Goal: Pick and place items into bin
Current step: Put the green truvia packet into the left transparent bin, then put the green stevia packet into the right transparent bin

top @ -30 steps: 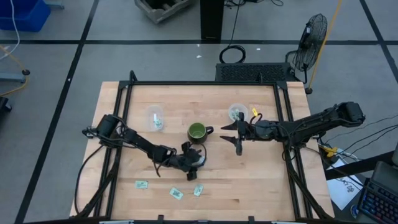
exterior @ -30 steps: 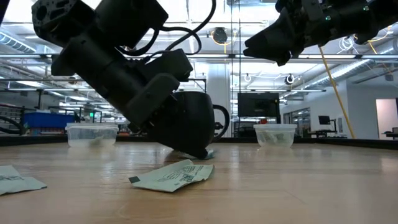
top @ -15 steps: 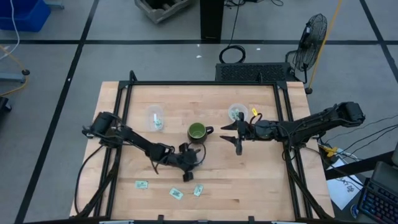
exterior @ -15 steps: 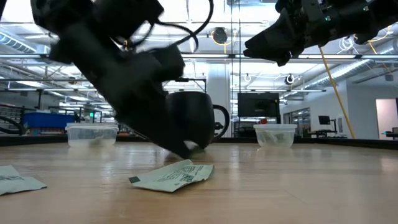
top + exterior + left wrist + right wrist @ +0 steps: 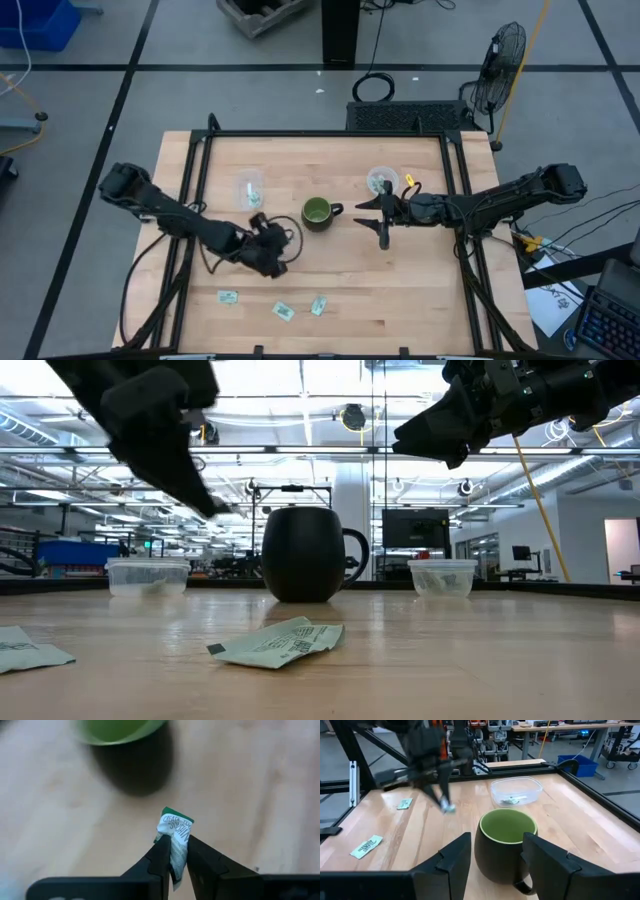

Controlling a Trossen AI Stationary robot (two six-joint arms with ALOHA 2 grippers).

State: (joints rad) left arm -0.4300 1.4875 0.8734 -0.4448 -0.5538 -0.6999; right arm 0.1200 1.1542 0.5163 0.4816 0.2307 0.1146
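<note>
My left gripper is shut on a small green-and-white packet, raised above the table to the left of the green mug. It also shows in the right wrist view and in the low view. My right gripper is open and empty, held above the table to the right of the mug. Three more packets lie flat near the table's front edge. Two of them show in the low view. My left gripper pinches the packet's near part between its two fingers. The crumpled green-topped end sticks out beyond the fingertips. The fingers slant downward from above. The packet is lifted clear of the table.
Two clear plastic bins stand at the back, one at the left and one at the right, each with something small inside. The mug stands upright between them. A black frame rail runs round the table.
My left gripper has risen from the table beside the mug and gone toward the table's left edge, having closed on the packet, which is now lifted clear of the table. My right gripper has kept still.
</note>
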